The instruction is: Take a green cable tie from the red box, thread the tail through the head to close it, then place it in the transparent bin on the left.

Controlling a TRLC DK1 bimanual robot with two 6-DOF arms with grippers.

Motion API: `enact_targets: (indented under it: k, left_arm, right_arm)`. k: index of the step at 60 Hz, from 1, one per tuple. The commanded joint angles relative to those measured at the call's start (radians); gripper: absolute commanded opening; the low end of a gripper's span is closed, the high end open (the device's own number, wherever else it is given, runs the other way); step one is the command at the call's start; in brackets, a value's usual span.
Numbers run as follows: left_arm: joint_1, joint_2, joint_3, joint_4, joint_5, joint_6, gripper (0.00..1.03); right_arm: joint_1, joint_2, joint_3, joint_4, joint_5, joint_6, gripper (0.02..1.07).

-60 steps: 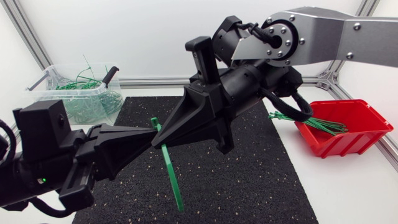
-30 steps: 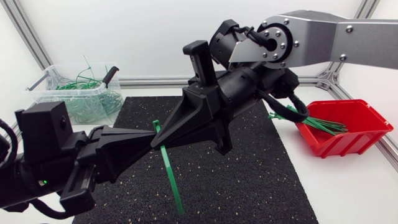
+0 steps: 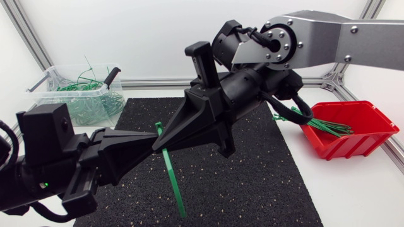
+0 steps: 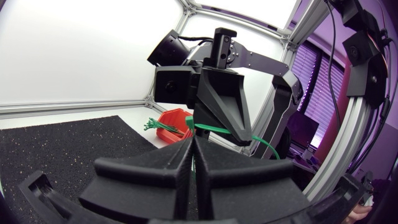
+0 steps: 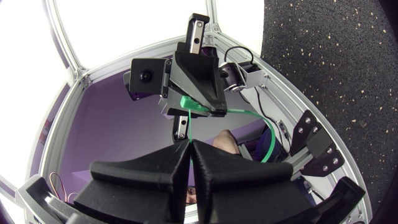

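Hanging at the middle of the frame, the green cable tie (image 3: 170,170) is pinched from two sides. The left gripper (image 3: 155,135) is clamped on it near the head end, and the right gripper (image 3: 158,145) is clamped on it too, tip to tip with the left. The long tail dangles toward the lower middle of the frame, above the mat (image 3: 265,183). Whether the tail is through the head cannot be made out from above. In the wrist views a green arc curves away beside the fingers, so a loop is judged to be forming.

Now the risks. The strap is thin, smooth, springy plastic, and it could be flicked out of the broad wedge fingers if either grip is eased at the wrong instant. The head's slot is tiny, so with a slight misalignment the tail would be pushed past it, not through. With two bulky matte black wedges meeting so closely, a knock is possible. The tie could then be dropped onto the black, speckled, rubbery mat, where a flat strap is awkward to lift.

Further out, at the right of the frame, the red box (image 3: 360,142) is seen: hard glossy plastic, with spare ties (image 3: 322,126) poking over its edge. At the upper left sits the transparent bin (image 3: 47,94), clear-walled and holding a green tangle. It is well apart from the grippers, so a long carry is expected, and the loop could be snagged on its rim.
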Motion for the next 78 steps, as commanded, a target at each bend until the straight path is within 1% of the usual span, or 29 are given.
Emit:
enact_targets:
  k: [1,9,41,56,78]
  left_arm:
    - [-0.011,-0.008,-0.003,-0.006,-0.001,0.010,0.03]
    - [-0.013,-0.015,-0.003,-0.019,0.000,0.010,0.03]
    - [-0.017,-0.011,0.001,-0.008,-0.021,0.016,0.03]
    - [-0.008,0.002,0.001,-0.002,-0.021,0.016,0.03]
    - [-0.017,-0.014,0.003,-0.017,-0.020,0.013,0.03]
  right_arm:
    - [-0.002,0.018,0.008,-0.001,-0.012,-0.009,0.13]
    - [-0.005,0.018,0.008,0.001,-0.012,-0.011,0.12]
    - [-0.002,0.018,-0.003,0.001,-0.012,-0.019,0.13]
    - [0.004,0.002,-0.006,0.001,-0.010,-0.019,0.12]
    - [-0.008,0.009,-0.004,0.004,-0.010,-0.023,0.12]
